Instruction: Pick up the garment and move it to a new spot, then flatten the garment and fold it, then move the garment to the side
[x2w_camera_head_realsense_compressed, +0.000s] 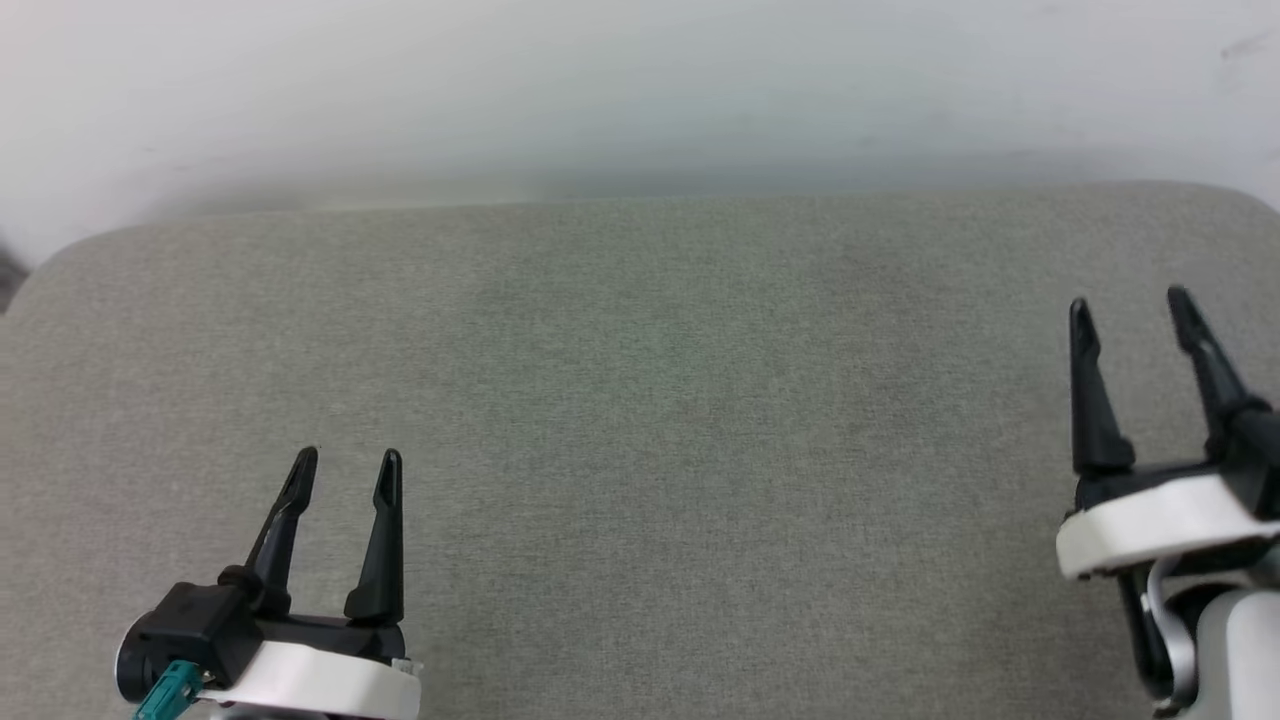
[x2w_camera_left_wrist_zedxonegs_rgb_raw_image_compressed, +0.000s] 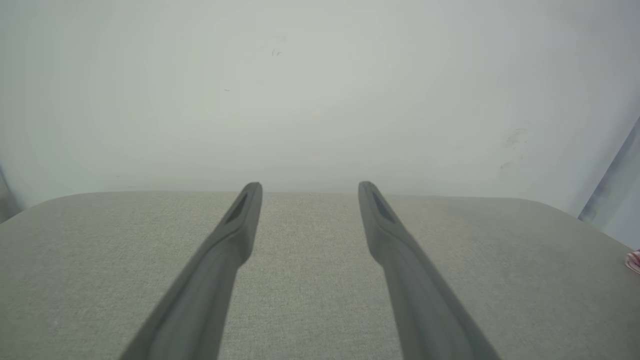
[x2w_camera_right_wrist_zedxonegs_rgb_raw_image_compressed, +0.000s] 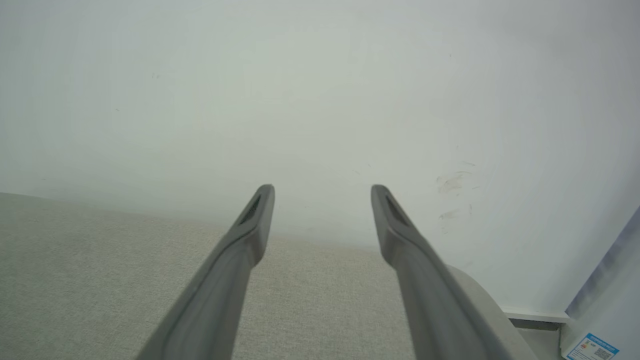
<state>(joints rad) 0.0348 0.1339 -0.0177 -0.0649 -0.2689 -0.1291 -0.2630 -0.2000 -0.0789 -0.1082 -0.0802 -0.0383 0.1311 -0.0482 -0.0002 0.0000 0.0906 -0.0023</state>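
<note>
Only a sliver of the garment (x2w_camera_left_wrist_zedxonegs_rgb_raw_image_compressed: 634, 261) can be seen, in the left wrist view. It is a small bunch of red-and-white striped cloth lying at the right edge of the worktop (x2w_camera_head_realsense_compressed: 660, 400), and the picture's border cuts off the rest of it. Its shape and fold cannot be made out.

The worktop is covered in grey-beige woven fabric and has rounded far corners. The left gripper (x2w_camera_head_realsense_compressed: 348, 462) hangs over the near left part with its two dark fingers spread and nothing between them. A teal plug (x2w_camera_head_realsense_compressed: 168, 692) sticks out at its base. The right gripper (x2w_camera_head_realsense_compressed: 1130, 300) stands near the right edge, also spread and empty, and its wrist is partly cut off by the frame.

Behind the far edge is a white wall (x2w_camera_right_wrist_zedxonegs_rgb_raw_image_compressed: 320, 100) with faint grey scuffs. Past the far right corner, a blue-and-white sticker (x2w_camera_right_wrist_zedxonegs_rgb_raw_image_compressed: 592, 347) sits on a pale panel. Its print is too small to read.
</note>
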